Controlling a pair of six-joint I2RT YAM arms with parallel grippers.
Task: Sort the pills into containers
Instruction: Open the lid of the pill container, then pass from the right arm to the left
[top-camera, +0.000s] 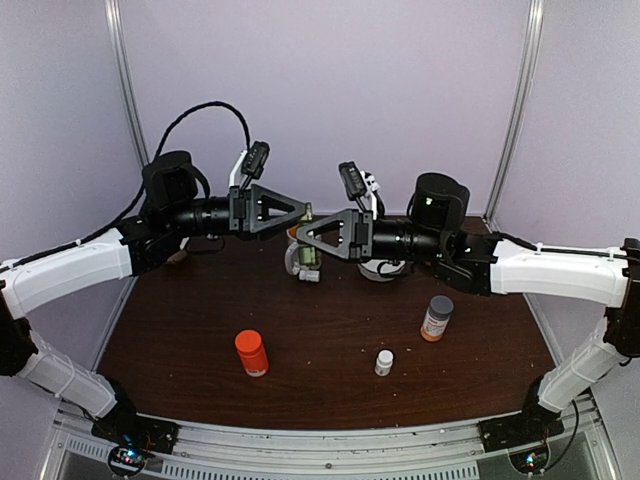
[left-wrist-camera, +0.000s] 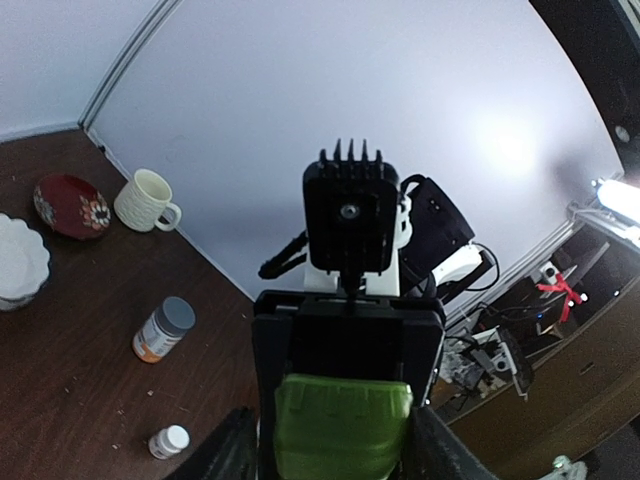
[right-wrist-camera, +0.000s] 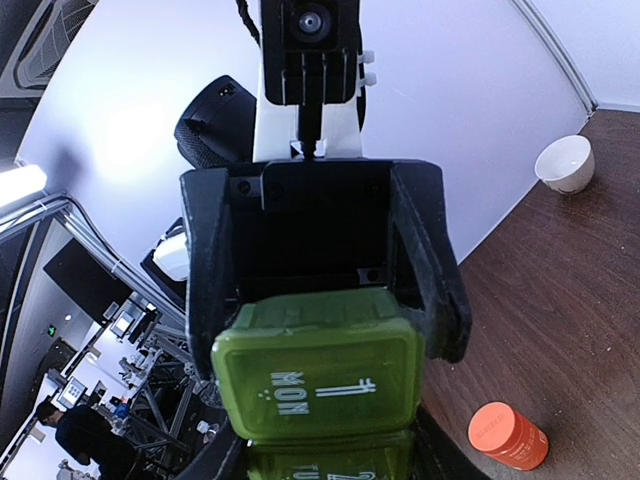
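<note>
Green pill box (right-wrist-camera: 318, 380) sits clamped in right gripper (right-wrist-camera: 325, 455), far end inside left gripper (left-wrist-camera: 335, 455), contact unclear.

The pill box (right-wrist-camera: 315, 375) is translucent green with white letters on its lid. The orange bottle (top-camera: 251, 352) has an orange cap. The tiny bottle (top-camera: 384, 362) is white, and the third bottle (top-camera: 436, 318) is amber with a grey cap. The counter (top-camera: 330, 325) is dark brown. The bowl (left-wrist-camera: 72, 205) is dark red with pale flowers, and the mug (left-wrist-camera: 148, 200) is cream.

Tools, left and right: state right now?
Left tool: around the pill box, grip cannot be told.
Right tool: closed on the pill box.
</note>
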